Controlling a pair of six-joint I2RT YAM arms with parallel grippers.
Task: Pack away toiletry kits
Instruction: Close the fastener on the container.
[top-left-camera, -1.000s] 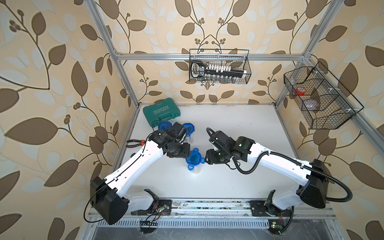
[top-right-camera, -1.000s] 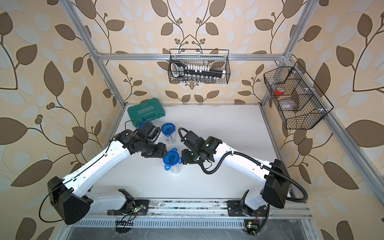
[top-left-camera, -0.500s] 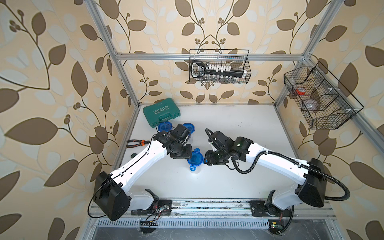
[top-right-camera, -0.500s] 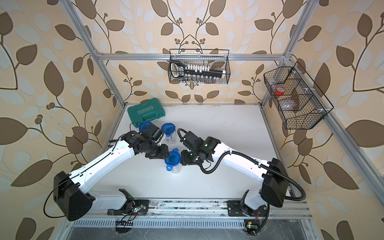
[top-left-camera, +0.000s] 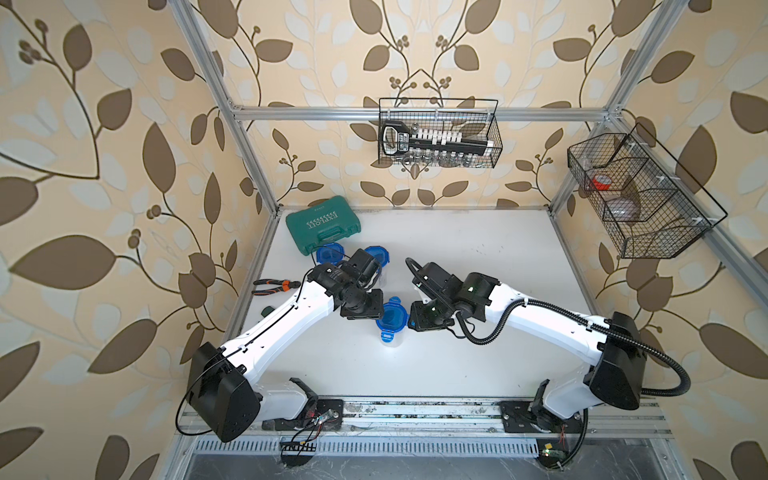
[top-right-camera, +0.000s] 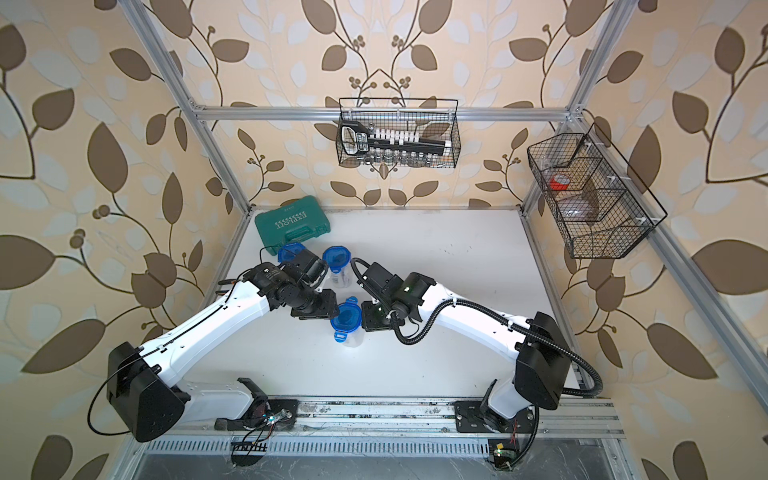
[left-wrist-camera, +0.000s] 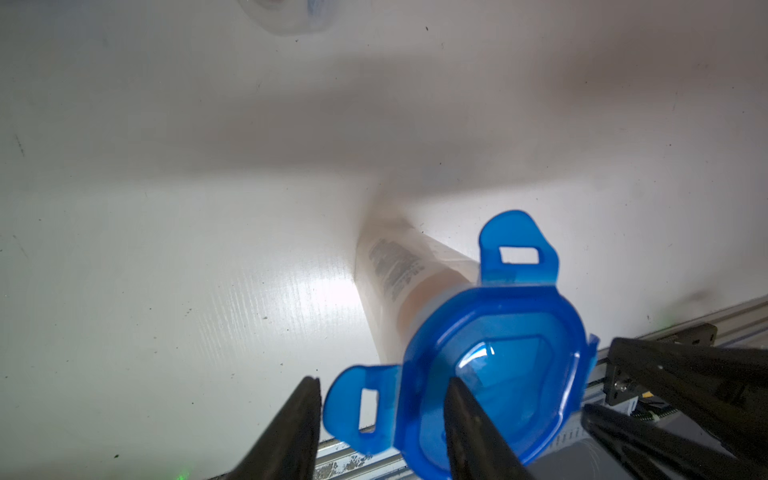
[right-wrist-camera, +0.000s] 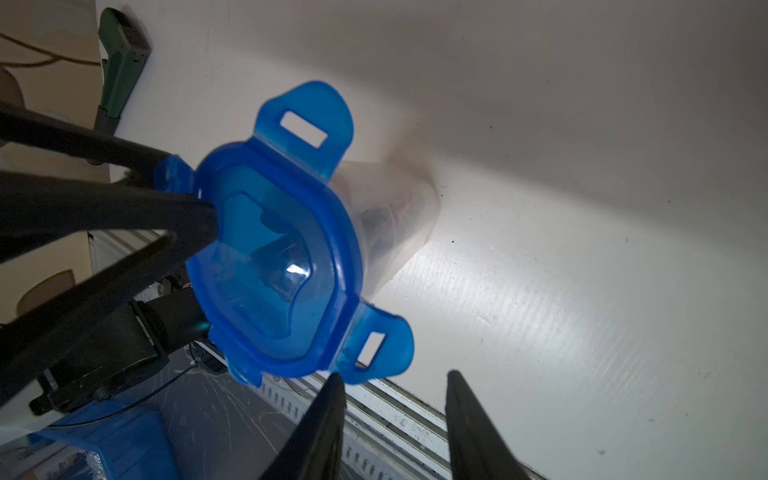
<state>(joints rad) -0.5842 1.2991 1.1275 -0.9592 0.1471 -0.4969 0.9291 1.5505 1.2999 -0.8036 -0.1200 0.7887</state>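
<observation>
Likely light, slick jar; left fingers half-open astride a bendy lid tab, right fingers half-open, empty.

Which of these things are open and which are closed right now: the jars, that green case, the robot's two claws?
front jar: upright, blue lid on, at least two tabs sticking out unclipped
middle jar: upright, lid on
jar nearest the case: lid on, partly hidden
green tool case: closed
left gripper: open, fingers astride one lid tab
right gripper: open, holding nothing
</observation>
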